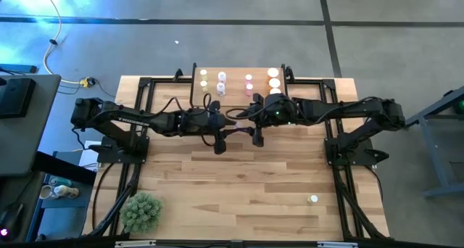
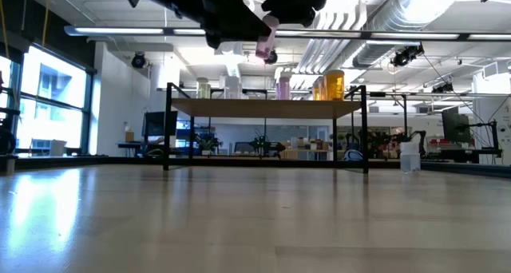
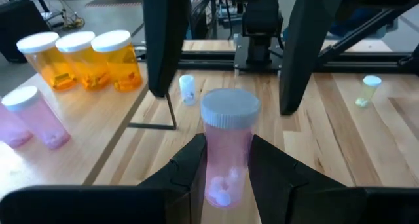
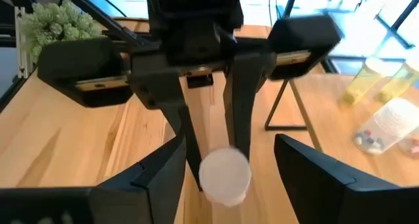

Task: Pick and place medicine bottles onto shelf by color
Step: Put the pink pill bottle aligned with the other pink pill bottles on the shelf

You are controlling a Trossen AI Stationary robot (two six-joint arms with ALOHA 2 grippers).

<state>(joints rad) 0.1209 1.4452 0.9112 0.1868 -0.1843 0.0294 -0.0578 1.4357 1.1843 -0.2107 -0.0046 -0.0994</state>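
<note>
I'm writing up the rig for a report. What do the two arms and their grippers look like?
Both arms are black, jointed and slim, with black cables looping along them and white lettering on the left arm. A green light glows near the right arm's wrist. The left gripper and right gripper have two broad, angular, matte black fingers each.

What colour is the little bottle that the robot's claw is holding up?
Pink with a white cap: the bottle in the left gripper, clearest in the left wrist view.

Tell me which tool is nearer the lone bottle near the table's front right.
Right. The right tool hangs nearer the lone bottle; the left tool, shut on the pink bottle, sits farther left.
</note>
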